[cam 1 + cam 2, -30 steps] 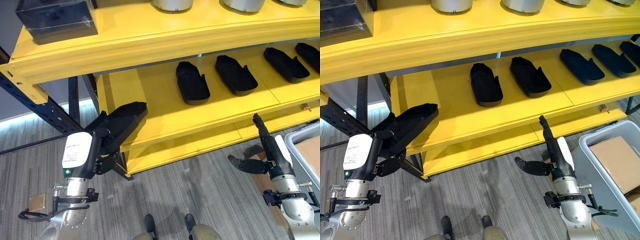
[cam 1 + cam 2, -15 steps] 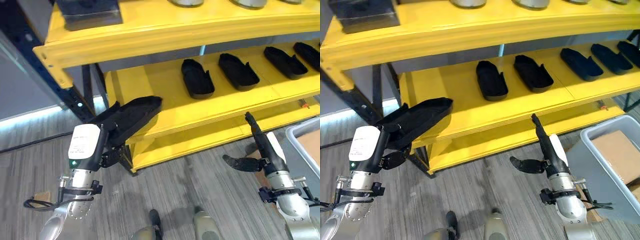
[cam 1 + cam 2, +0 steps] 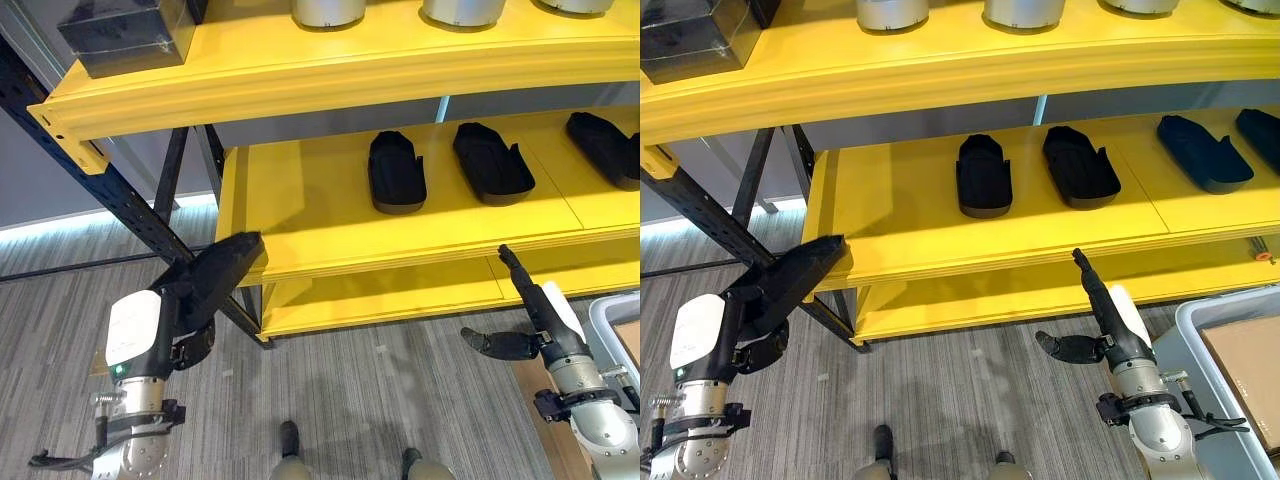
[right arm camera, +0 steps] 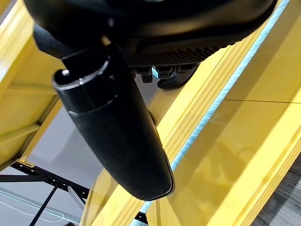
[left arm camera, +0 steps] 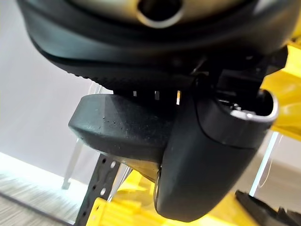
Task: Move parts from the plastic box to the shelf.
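Observation:
My left hand (image 3: pixel 190 343) is shut on a long black moulded part (image 3: pixel 216 278), low at the left. The part's tip reaches the front left corner of the yellow middle shelf (image 3: pixel 300 205). The left wrist view shows the thumb (image 5: pixel 207 160) curled against that part (image 5: pixel 117 129). My right hand (image 3: pixel 540 315) is open and holds nothing, with fingers straight up by the shelf's front edge and the thumb (image 3: pixel 493 344) sticking out. Several similar black parts (image 3: pixel 396 170) (image 3: pixel 492 162) (image 3: pixel 605 148) lie in a row on the middle shelf. The grey plastic box (image 3: pixel 1230 305) stands at the lower right.
The top shelf (image 3: pixel 330 60) carries a dark box (image 3: pixel 125 35) and silver cylinders (image 3: pixel 328 10). A dark blue slanted rack post (image 3: pixel 110 180) runs down the left. A brown cardboard piece (image 3: pixel 1248 370) lies in the plastic box. The left end of the middle shelf is bare.
The whole view has shifted. The left hand and its part now sit lower against the shelf, the tip at its front corner instead of over its surface. The right hand keeps its pose.

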